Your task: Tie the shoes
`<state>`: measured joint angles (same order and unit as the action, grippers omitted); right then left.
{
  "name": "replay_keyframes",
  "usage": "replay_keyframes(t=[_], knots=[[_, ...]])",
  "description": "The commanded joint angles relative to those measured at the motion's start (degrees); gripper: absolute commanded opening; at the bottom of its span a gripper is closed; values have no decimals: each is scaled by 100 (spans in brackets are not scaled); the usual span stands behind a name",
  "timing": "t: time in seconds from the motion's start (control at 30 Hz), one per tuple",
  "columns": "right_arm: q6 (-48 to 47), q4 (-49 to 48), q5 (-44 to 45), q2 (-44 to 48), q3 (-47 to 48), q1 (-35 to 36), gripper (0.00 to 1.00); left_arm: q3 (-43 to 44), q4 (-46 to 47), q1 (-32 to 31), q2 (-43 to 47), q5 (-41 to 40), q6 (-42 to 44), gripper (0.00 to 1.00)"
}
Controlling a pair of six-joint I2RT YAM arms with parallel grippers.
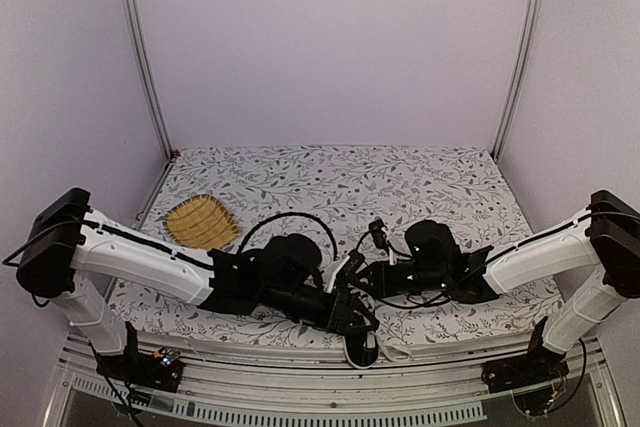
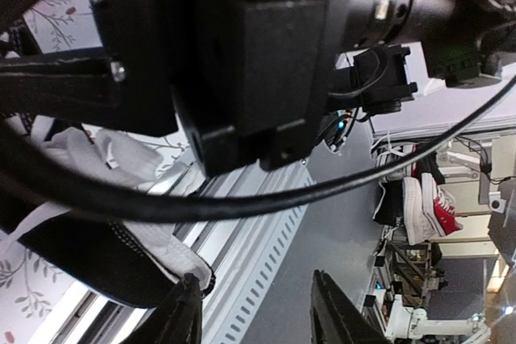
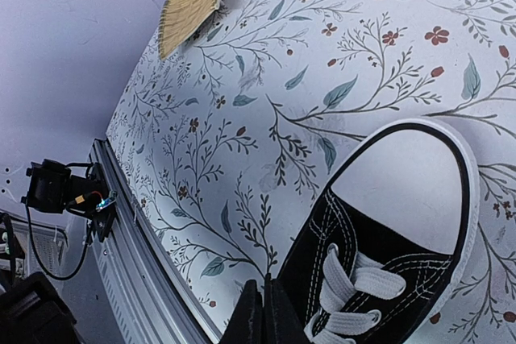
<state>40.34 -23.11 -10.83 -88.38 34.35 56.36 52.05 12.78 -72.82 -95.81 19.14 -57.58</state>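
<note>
The black sneaker (image 3: 367,251) sits at the lower right of the right wrist view. Its white toe cap (image 3: 403,175) points toward the upper right over the flower-printed cloth (image 3: 266,102), and its white laces (image 3: 355,288) cross near the bottom edge. In the top view it lies at the bottom centre, at the cloth's near edge, mostly hidden under the two arms that meet there.

The right gripper (image 3: 262,316) shows at the bottom centre of its own view, jaws pressed together just beside the sneaker's side — whether any lace is caught between them cannot be told. The left gripper (image 2: 254,300) appears at the bottom of its own view with jaws spread, and only background shows through the gap. The sneaker's black canvas and white fabric fill the lower left of that frame.

A yellow woven mat (image 1: 197,221) lies at the left of the top view, well apart from the sneaker.
</note>
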Motion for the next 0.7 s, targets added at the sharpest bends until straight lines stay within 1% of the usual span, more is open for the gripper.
replay_keyframes(t=[0.0,0.03,0.1,0.17,0.23,0.3,0.37,0.43,0.53,0.57,0.6,0.63,0.67], knots=[[-1,-50,-3,31,140,31,2,-303,-550,-84,829,-757,960,47],[-31,-77,-48,76,128,33,2,-478,-503,-66,1040,-1022,1015,48],[-123,-147,-135,173,82,35,2,-889,-273,95,1403,-1255,1029,48],[-219,-319,-309,290,-6,27,2,-1350,181,336,1636,-1320,1014,47],[-261,-611,-494,405,-161,34,2,-1650,856,489,1744,-1319,1031,47],[-278,-835,-667,493,-317,31,2,-1749,1403,552,1680,-1272,1082,47],[-297,-1182,-858,566,-483,36,2,-1646,1616,567,1512,-1243,1209,48],[-248,-1277,-876,600,-560,33,2,-1546,1769,567,1309,-1121,1364,48],[-216,-1023,-484,743,-583,33,2,-1409,1789,543,1115,-1139,1565,50],[-158,-831,-244,860,-597,25,3,-1295,1613,536,1049,-1194,1664,52],[-102,-553,73,984,-578,12,7,-1079,1312,488,970,-1326,1816,53],[-45,-235,261,1100,-553,-67,14,-823,909,366,871,-1539,1996,56],[19,-43,305,1211,-563,-178,21,-563,524,271,764,-1743,2184,58]])
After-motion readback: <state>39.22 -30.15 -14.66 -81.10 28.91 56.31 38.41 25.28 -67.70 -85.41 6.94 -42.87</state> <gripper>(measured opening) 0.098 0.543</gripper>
